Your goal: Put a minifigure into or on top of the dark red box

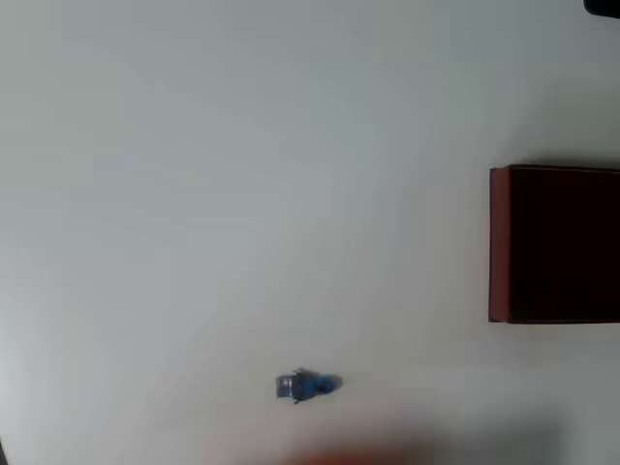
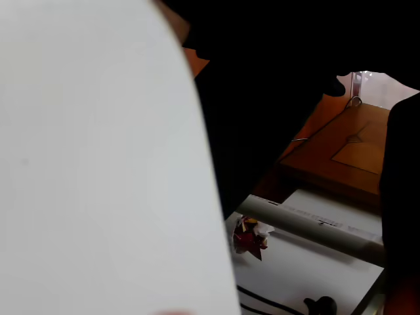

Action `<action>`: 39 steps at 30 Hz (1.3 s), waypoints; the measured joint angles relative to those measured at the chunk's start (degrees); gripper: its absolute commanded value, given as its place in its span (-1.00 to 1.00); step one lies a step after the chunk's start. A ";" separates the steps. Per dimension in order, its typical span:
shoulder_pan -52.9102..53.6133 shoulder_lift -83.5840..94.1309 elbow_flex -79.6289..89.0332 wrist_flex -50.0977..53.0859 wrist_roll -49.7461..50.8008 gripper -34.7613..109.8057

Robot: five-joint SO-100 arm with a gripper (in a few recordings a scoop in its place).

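In the overhead view the minifigure (image 1: 308,386) is tiny and blue with a greyish left end, and it lies on its side on the white table, low and centre. The dark red box (image 1: 499,242) stands at the right edge. It is square, with red walls and an almost black inside, and the frame cuts it off. The two are far apart. In the wrist view a large black shape (image 2: 275,98) spans the upper middle. It may be part of my gripper, and its jaws cannot be made out.
A faint reddish blur (image 1: 368,455) lies along the bottom edge of the overhead view, right of the minifigure. A dark object (image 1: 605,6) pokes in at the top right corner. The wrist view looks past the white table (image 2: 98,164) to a white tube (image 2: 308,226) and brown boards (image 2: 348,151).
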 measured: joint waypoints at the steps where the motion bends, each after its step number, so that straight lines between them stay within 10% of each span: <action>1: 0.00 0.00 0.00 0.00 0.00 -0.52; 26: 1.14 0.00 0.00 0.88 1.93 -0.31; 39: 19.78 0.00 -0.44 -10.81 33.75 -0.43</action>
